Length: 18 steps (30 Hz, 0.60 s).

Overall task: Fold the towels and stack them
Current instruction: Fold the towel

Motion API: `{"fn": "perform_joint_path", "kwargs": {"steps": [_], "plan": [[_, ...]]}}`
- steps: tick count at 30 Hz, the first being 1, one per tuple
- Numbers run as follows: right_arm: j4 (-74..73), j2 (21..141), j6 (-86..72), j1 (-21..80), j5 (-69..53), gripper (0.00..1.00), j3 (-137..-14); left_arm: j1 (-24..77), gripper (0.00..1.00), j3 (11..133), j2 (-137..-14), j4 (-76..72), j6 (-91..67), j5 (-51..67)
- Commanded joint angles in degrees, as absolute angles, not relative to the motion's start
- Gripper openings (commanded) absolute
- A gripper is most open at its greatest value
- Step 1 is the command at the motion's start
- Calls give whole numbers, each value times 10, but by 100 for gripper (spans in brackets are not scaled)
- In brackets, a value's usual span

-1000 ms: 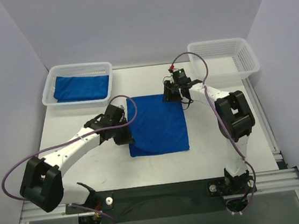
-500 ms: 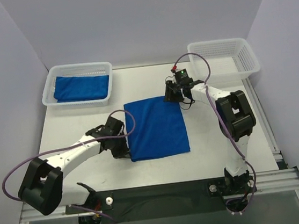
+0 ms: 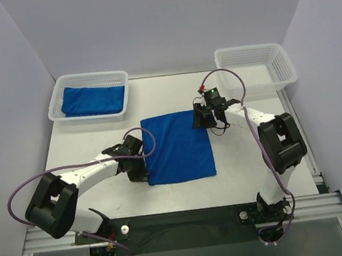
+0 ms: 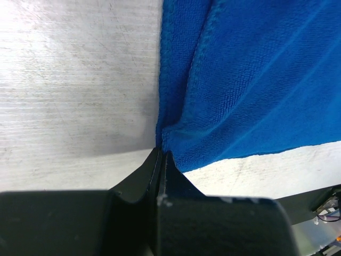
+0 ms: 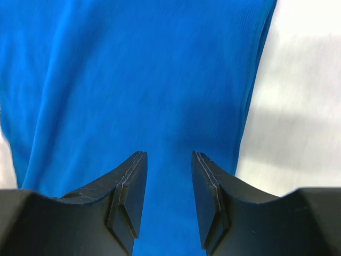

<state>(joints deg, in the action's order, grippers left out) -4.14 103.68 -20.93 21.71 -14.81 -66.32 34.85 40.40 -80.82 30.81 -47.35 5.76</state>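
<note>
A blue towel (image 3: 178,147) lies flat on the table's middle. My left gripper (image 3: 139,167) is at its near left edge. In the left wrist view the jaws are closed together (image 4: 161,154), pinching the towel's (image 4: 250,80) hem at the fingertips. My right gripper (image 3: 202,119) is over the towel's far right corner. In the right wrist view it is open (image 5: 168,160), with the towel (image 5: 133,69) lying flat below and nothing between the jaws. A second blue towel (image 3: 92,100) lies folded in the left basket.
A white basket (image 3: 54,107) stands at the far left and holds the folded towel. A white mesh basket (image 3: 253,66) stands at the far right. Bare table (image 3: 248,156) lies right of the towel. Purple cables loop off both arms.
My left gripper has moved toward the near edge along the towel's left side, and the towel has shifted slightly nearer. My right gripper has moved nearer, over the far right corner.
</note>
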Motion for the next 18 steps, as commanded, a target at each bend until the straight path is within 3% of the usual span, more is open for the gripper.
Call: {"fn": "perform_joint_path", "kwargs": {"steps": [1,8,10,12,18], "plan": [[-82,946,-208,238,-126,39,-622,352,0,407,-772,287,-475,35],[-156,816,-235,275,-89,36,-495,353,1,414,-767,290,-477,46],[-163,780,-254,289,-94,26,-469,352,1,410,-765,294,-477,46],[-172,754,-265,302,-93,25,-442,352,1,409,-763,298,-476,47],[-174,741,-301,322,-103,20,-396,352,1,400,-759,301,-488,51]]}}
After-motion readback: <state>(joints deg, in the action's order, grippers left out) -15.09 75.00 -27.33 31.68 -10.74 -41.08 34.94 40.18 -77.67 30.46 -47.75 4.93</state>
